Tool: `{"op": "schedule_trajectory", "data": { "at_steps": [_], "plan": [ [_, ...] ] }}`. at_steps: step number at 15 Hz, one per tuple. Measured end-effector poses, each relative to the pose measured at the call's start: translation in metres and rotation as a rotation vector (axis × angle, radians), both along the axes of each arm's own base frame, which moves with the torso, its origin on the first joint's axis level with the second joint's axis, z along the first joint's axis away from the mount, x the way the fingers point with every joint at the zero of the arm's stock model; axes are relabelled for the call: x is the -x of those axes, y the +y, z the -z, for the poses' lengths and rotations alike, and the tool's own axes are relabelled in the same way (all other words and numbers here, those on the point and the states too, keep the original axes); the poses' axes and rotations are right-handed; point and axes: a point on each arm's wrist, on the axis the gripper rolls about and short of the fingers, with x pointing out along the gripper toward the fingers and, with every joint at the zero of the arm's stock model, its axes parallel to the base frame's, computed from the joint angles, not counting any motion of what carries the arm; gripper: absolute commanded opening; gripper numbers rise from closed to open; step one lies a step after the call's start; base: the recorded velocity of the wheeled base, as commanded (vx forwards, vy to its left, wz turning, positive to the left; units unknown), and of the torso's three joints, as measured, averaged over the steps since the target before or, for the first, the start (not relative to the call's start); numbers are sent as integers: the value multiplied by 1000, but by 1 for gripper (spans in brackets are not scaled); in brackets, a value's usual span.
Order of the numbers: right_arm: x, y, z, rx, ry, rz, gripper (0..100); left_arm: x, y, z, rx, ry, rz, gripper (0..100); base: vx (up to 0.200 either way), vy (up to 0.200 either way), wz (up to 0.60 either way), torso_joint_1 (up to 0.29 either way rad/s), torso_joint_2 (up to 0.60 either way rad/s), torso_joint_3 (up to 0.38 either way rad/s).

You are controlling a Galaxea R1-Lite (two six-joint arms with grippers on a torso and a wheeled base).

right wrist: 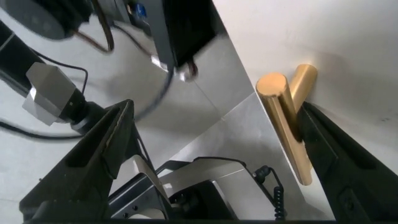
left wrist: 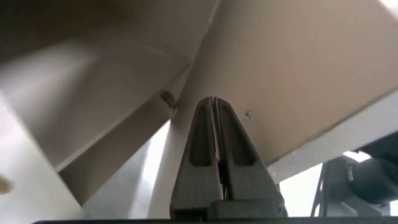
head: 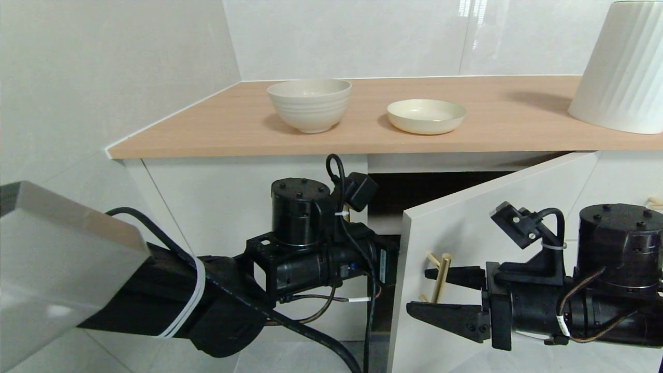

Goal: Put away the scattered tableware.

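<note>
A deep cream bowl (head: 309, 103) and a shallow cream dish (head: 426, 115) stand apart on the wooden counter (head: 217, 129). Below them a white cabinet door (head: 466, 233) stands partly open, with a brass handle (head: 441, 277) on its front. My right gripper (head: 440, 294) is open at that handle. In the right wrist view the handle (right wrist: 285, 121) lies just inside one of the fingers (right wrist: 348, 168) of the right gripper (right wrist: 217, 162). My left arm goes into the gap behind the door. The left gripper (left wrist: 214, 109) is shut on nothing, close to the door's inner face (left wrist: 298, 68).
A tall white ribbed lampshade (head: 621, 67) stands at the counter's right end. Tiled walls close off the back and the left side. A dark opening (head: 435, 184) shows above the open door. Another brass handle (head: 655, 202) shows at the right edge.
</note>
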Motion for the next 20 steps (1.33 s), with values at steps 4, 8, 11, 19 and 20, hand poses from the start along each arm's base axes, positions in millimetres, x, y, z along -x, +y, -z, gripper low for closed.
{"op": "schedule_trajectory", "data": {
  "at_steps": [4,8,11,19,20],
  "plan": [
    [-8,-13,-1,10,-18,73,100,6,-9,3,-6,5,22,0,0,0,0,0,0,0],
    [-22,-39,0,77,-98,247,100,9,-11,2,-2,7,24,0,0,0,0,0,0,0],
    [-12,-50,-5,95,-126,299,100,12,-14,3,-4,14,48,0,0,0,0,0,0,0],
    [61,-80,-7,123,-17,201,100,16,-17,2,-4,15,64,0,0,0,0,0,0,0],
    [64,-80,-8,118,-23,190,100,17,-17,2,-5,16,66,0,0,0,0,0,0,0]
  ]
}}
